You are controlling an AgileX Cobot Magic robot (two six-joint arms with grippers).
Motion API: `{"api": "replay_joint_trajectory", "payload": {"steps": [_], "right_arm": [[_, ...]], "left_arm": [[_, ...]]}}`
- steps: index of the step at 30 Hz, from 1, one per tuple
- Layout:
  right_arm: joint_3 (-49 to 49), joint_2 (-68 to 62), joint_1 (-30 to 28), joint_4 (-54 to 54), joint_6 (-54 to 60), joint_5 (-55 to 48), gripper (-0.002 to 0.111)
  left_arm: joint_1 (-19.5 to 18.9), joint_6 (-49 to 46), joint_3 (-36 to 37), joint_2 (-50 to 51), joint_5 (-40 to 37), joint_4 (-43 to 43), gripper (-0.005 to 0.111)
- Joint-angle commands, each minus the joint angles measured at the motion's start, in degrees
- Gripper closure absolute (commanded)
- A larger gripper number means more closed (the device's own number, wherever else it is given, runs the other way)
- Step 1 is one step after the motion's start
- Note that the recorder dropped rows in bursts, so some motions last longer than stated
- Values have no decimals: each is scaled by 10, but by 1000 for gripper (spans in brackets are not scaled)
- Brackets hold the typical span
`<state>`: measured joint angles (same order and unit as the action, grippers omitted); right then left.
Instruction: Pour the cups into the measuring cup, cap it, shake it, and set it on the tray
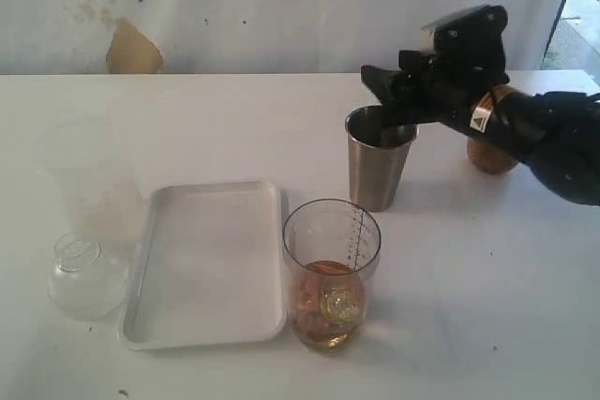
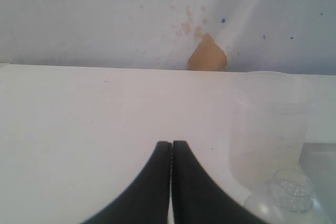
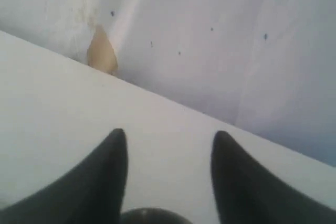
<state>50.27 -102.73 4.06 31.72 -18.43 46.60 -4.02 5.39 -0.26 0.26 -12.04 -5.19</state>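
Observation:
The steel tumbler (image 1: pixel 379 161) stands upright at mid-table. My right gripper (image 1: pixel 386 105) hovers open over its rim, nothing between the fingers; in the right wrist view the gripper (image 3: pixel 169 137) is spread wide, with a dark rounded edge (image 3: pixel 152 216) low between the fingers. The wooden cup (image 1: pixel 492 152) stands behind the right arm, partly hidden. The measuring cup (image 1: pixel 331 274) holds amber contents at its bottom, beside the tray (image 1: pixel 211 264). My left gripper (image 2: pixel 171 143) is shut and empty over bare table; the exterior view does not show it.
A frosted plastic container (image 1: pixel 89 180) (image 2: pixel 270 129) stands left of the tray, with a clear domed lid (image 1: pixel 84 274) (image 2: pixel 291 187) in front of it. A white wall with a tan patch (image 1: pixel 131 49) runs behind the table.

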Motion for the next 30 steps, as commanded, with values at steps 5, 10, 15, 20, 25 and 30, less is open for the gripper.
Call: {"api": "replay_joint_trajectory", "payload": {"steps": [5, 10, 15, 20, 25, 30], "right_arm": [[4, 182, -1, 142, -185, -102, 108], [-6, 350, -1, 202, -371, -343, 108], [-100, 510, -1, 207, -408, -387, 108], [-178, 646, -1, 207, -462, -383, 108], [-215, 778, -1, 207, -506, -383, 108], [-217, 864, -1, 207, -508, -391, 108]], "left_arm": [[2, 2, 3, -3, 4, 0, 106], [2, 2, 3, -3, 4, 0, 106], [2, 2, 3, -3, 4, 0, 106], [2, 2, 3, -3, 4, 0, 106], [2, 2, 3, -3, 4, 0, 106], [2, 2, 3, -3, 4, 0, 106]]}}
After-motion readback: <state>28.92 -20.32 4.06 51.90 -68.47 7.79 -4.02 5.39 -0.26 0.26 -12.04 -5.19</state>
